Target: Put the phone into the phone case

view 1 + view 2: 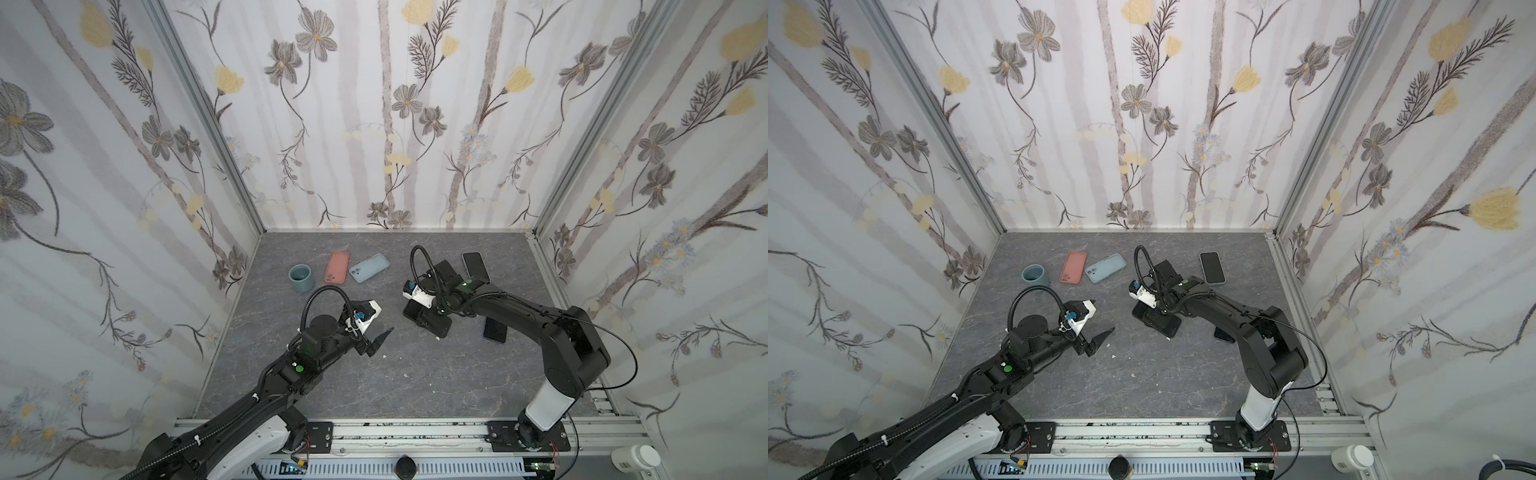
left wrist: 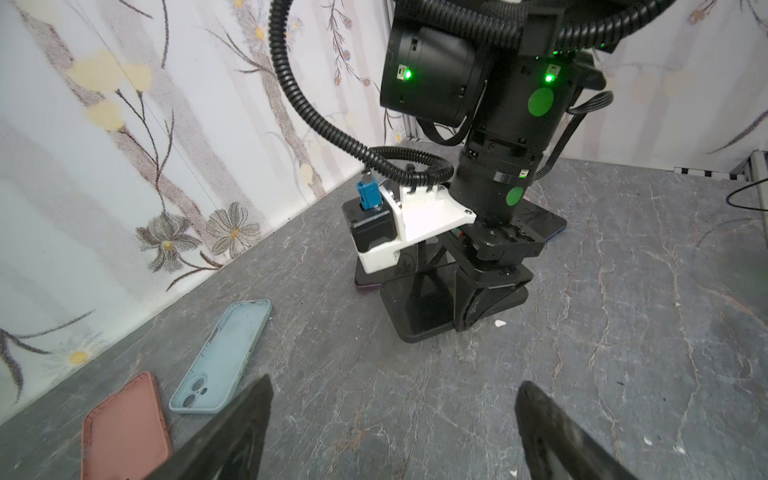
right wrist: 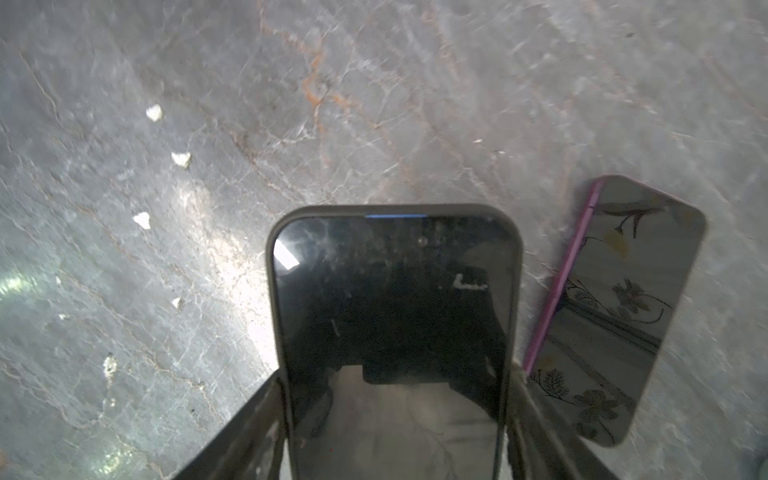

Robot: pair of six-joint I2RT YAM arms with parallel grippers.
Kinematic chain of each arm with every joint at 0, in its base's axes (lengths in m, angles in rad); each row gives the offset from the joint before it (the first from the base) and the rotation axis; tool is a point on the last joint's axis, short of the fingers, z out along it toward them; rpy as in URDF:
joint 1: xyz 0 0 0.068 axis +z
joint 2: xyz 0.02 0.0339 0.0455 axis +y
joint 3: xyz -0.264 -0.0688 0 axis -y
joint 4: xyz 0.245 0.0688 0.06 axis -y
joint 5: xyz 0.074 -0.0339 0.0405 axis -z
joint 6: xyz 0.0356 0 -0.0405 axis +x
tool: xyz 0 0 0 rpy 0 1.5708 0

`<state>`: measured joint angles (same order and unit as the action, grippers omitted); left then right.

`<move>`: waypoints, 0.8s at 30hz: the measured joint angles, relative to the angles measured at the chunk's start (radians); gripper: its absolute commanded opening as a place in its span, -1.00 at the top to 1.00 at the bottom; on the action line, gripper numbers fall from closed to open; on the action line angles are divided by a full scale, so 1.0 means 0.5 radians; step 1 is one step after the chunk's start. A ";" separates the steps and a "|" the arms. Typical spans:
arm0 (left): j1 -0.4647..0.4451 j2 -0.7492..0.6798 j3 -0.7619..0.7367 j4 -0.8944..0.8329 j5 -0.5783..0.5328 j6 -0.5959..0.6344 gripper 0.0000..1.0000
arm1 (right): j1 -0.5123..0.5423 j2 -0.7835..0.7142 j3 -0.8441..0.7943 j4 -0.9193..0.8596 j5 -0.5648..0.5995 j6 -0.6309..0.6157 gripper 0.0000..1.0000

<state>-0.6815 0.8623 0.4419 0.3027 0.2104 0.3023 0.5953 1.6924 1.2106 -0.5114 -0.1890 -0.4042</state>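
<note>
Gripping the black phone (image 3: 390,316) by its long sides, right gripper (image 3: 399,374) holds it screen-up, free end toward bare counter (image 3: 291,104); pink-edged phone (image 3: 615,311) just beside; left gripper (image 2: 395,384) gapes empty

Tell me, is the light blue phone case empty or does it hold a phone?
Empty. The light blue phone case lies flat, hollow side up: its bare inside and camera holes show, with no phone in it.

A lab test cell: floral-papered walls (image 1: 374,124), aluminium frame (image 1: 415,430), marble-look tabletop (image 1: 395,374).
</note>
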 measured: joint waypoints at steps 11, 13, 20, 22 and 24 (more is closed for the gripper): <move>-0.109 0.551 0.380 0.196 -0.050 -0.085 -0.82 | -0.609 -0.100 0.091 0.050 -0.050 0.293 -0.13; -0.143 0.636 0.428 0.241 -0.047 -0.089 -0.81 | -0.739 -0.065 0.124 0.071 -0.026 0.338 -0.13; -0.246 0.864 0.549 0.365 -0.010 -0.134 -0.82 | -1.140 0.220 0.369 0.089 0.163 0.463 -0.14; -0.259 0.890 0.551 0.374 0.008 -0.143 -0.83 | -1.228 0.318 0.458 0.095 0.209 0.484 -0.13; -0.261 0.897 0.550 0.375 0.024 -0.148 -0.83 | -1.302 0.414 0.537 0.103 0.257 0.502 -0.13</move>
<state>-0.8120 1.3109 0.7170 0.4900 0.2222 0.2283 -0.0555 1.8992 1.4792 -0.4599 -0.0605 -0.1532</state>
